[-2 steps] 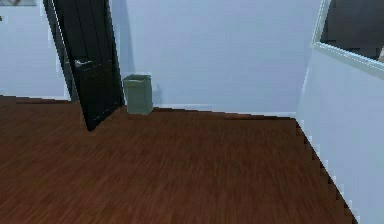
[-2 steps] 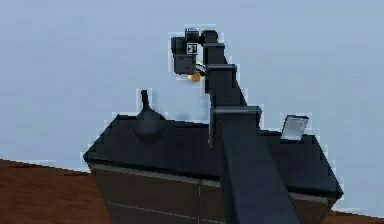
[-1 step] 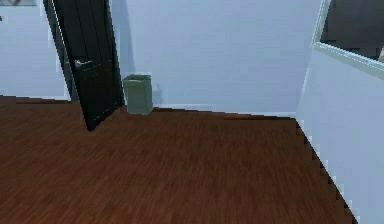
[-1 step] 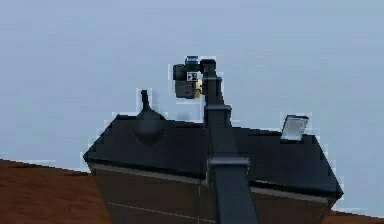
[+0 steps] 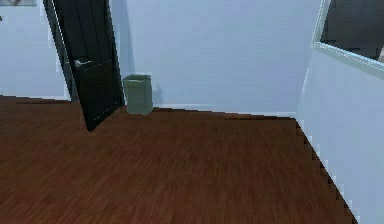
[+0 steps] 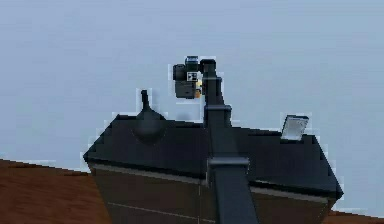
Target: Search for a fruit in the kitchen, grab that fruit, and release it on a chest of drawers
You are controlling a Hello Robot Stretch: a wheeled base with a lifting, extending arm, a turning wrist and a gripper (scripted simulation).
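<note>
Arm side view: the dark square arm bar (image 6: pixel 228 170) rises across the black-topped, brown-fronted chest of drawers (image 6: pixel 270 160), and the gripper (image 6: pixel 185 78) hangs up high against the pale blue wall (image 6: pixel 70 60), above the top's far edge in the picture. A tiny yellowish speck (image 6: pixel 198 90) sits right at the gripper's body; it's too small to call a fruit, so I cannot tell whether the gripper holds anything. On the chest top, left of the arm, stands a dark round-bellied vase with a thin neck (image 6: pixel 149 120). Right of the arm, near the far corner, a small white-framed flat object (image 6: pixel 294 127) stands tilted. Both are well apart from the gripper.

Forward view: reddish-brown plank floor (image 5: pixel 170 165), a black door standing ajar (image 5: pixel 88 60), a grey-green waste bin (image 5: pixel 138 93) just beside it against the wall, and a white-framed dark pane (image 5: pixel 355 35) at the upper right.
</note>
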